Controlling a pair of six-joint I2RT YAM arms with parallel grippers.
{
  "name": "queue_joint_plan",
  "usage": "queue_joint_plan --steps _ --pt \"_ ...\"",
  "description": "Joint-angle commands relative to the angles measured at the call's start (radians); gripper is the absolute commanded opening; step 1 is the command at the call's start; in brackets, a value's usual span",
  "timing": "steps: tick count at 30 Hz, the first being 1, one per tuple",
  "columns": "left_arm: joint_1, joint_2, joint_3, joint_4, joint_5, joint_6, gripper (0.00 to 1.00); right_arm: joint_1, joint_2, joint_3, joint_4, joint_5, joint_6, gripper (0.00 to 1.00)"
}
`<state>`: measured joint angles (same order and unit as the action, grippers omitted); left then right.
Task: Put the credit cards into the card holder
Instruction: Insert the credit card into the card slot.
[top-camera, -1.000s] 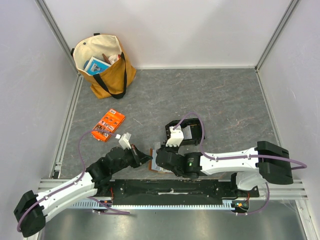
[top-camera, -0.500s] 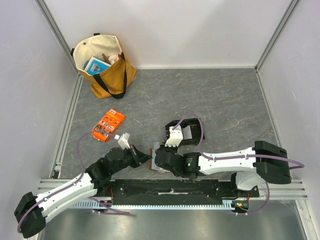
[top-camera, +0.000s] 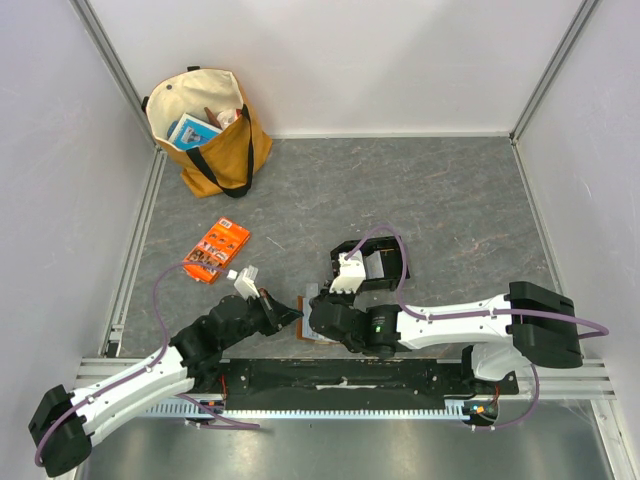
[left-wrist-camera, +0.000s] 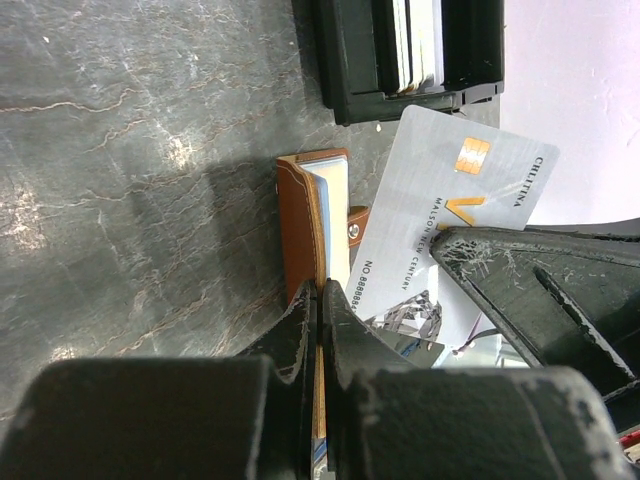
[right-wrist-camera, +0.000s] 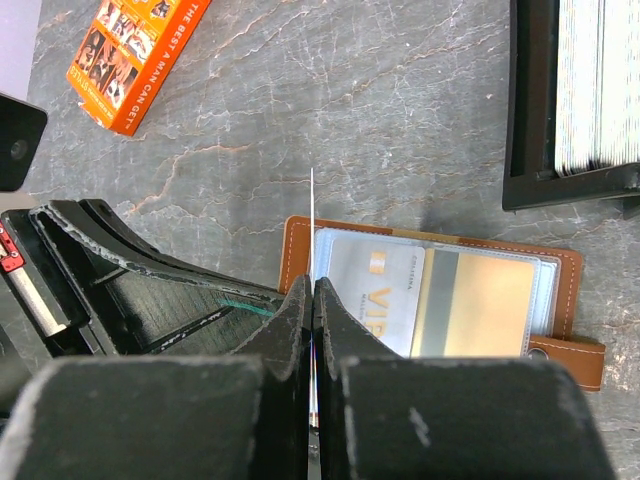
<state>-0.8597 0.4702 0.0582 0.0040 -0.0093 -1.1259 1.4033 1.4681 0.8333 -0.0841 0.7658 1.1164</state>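
Observation:
The brown card holder (right-wrist-camera: 300, 235) lies open on the table, with a pale VIP card (right-wrist-camera: 375, 290) and a gold one in its clear pockets. My left gripper (left-wrist-camera: 320, 290) is shut on the holder's cover edge (left-wrist-camera: 298, 215). My right gripper (right-wrist-camera: 312, 285) is shut on one white credit card (left-wrist-camera: 450, 210), which is edge-on in the right wrist view and stands at the holder's left end. In the top view both grippers (top-camera: 290, 312) (top-camera: 312, 316) meet over the holder (top-camera: 305, 330). More credit cards (right-wrist-camera: 600, 80) stand in the black tray (top-camera: 372, 262).
An orange printed packet (top-camera: 217, 250) lies beyond the left arm. A tan tote bag (top-camera: 205, 130) with items inside stands in the far left corner. The black tray (left-wrist-camera: 345, 60) is just beyond the holder. White walls enclose the grey table.
My right gripper with its card has barely moved. The left arm and the holder have barely moved.

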Motion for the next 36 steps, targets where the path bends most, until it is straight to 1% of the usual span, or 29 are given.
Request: queue_joint_plan --steps 1,18,23,29,35,36 --pt "0.001 -0.004 -0.006 0.027 -0.024 -0.032 0.02 0.006 0.006 0.032 0.024 0.052 0.028 0.0" --pt "0.001 -0.007 -0.004 0.027 -0.029 -0.037 0.02 0.005 0.057 0.032 0.049 0.03 0.025 0.0" --pt "-0.001 -0.008 -0.004 0.025 -0.031 -0.037 0.02 0.006 0.07 0.078 -0.055 0.041 0.007 0.0" --pt "-0.001 -0.007 0.009 0.002 -0.04 -0.022 0.02 0.029 0.1 0.156 -0.255 0.098 0.002 0.0" --pt "0.001 -0.011 0.011 0.002 -0.044 -0.015 0.02 0.031 0.098 0.152 -0.331 0.099 0.029 0.0" --pt "0.002 -0.01 0.009 -0.027 -0.044 -0.012 0.02 0.031 0.084 0.144 -0.335 0.105 0.039 0.0"
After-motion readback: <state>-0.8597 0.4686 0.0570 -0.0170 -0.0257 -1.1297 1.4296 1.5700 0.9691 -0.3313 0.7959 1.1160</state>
